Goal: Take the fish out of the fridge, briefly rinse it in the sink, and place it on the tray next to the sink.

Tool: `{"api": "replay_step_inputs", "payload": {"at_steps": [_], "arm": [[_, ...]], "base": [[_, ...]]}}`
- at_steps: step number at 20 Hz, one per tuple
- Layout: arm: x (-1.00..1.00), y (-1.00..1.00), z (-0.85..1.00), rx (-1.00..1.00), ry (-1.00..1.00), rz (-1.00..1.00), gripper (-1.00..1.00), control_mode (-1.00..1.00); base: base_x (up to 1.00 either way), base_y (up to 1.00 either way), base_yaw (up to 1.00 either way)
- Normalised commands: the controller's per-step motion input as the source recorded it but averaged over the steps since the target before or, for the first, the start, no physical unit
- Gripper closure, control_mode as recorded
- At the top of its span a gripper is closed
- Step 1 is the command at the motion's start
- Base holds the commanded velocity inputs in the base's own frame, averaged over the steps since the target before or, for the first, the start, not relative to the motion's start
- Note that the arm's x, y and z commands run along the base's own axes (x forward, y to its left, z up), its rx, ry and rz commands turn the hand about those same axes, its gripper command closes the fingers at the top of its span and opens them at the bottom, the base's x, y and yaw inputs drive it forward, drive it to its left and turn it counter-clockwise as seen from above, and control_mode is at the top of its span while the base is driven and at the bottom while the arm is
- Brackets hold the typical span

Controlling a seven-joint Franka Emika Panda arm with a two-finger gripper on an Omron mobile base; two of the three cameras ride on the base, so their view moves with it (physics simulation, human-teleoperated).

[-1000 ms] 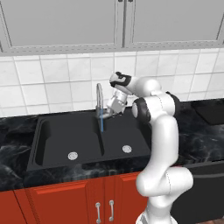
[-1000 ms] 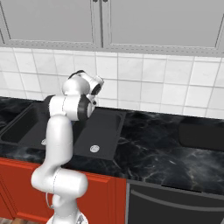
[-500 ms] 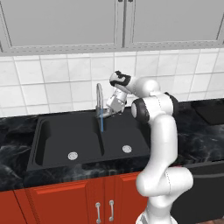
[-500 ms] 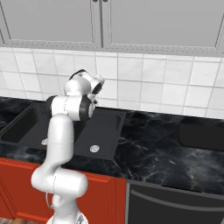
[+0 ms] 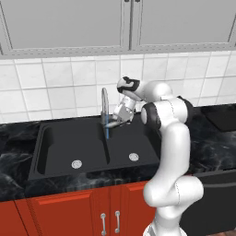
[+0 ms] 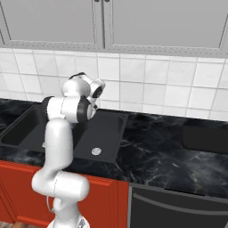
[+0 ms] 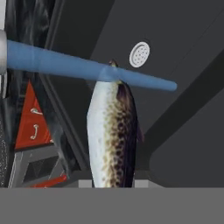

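A spotted fish (image 7: 112, 135), silver-white on one side and brown on the other, hangs straight out from my hand in the hand view. A blue stream of water (image 7: 87, 68) crosses its far end. My gripper (image 5: 119, 120) is shut on the fish, just right of the chrome gooseneck faucet (image 5: 104, 102), over the divider of the black double-basin sink (image 5: 60, 147). The water (image 5: 108, 130) falls from the spout beside the hand. A round silver drain (image 7: 139, 54) lies beyond the fish. The fridge is out of view.
A dark tray (image 6: 205, 137) lies on the black marble counter (image 6: 160, 151) right of the sink (image 6: 104, 129). White tiles back the counter, with grey wall cabinets above and red base cabinets (image 5: 69, 214) below. My own arm hides the hand in the right base view.
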Motion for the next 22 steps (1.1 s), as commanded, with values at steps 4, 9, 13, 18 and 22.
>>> {"api": "replay_step_inputs", "payload": {"at_steps": [4,9,13,18,22], "arm": [[-0.30,0.00,0.06,-0.02,-0.07,-0.01,1.00,-1.00],[-1.00,0.00,0.25,-0.19,-0.18,-0.16,1.00,-1.00],[-1.00,0.00,0.53,-0.36,-0.22,-0.23,1.00,-1.00],[-1.00,-0.11,0.77,-0.51,-0.33,-0.25,1.00,-1.00],[-1.00,-0.37,0.61,-0.59,-0.40,-0.21,1.00,-1.00]], "base": [[0.00,0.00,0.00],[0.00,0.00,0.00],[0.00,0.00,0.00],[0.00,0.00,0.00],[0.00,0.00,0.00]]}}
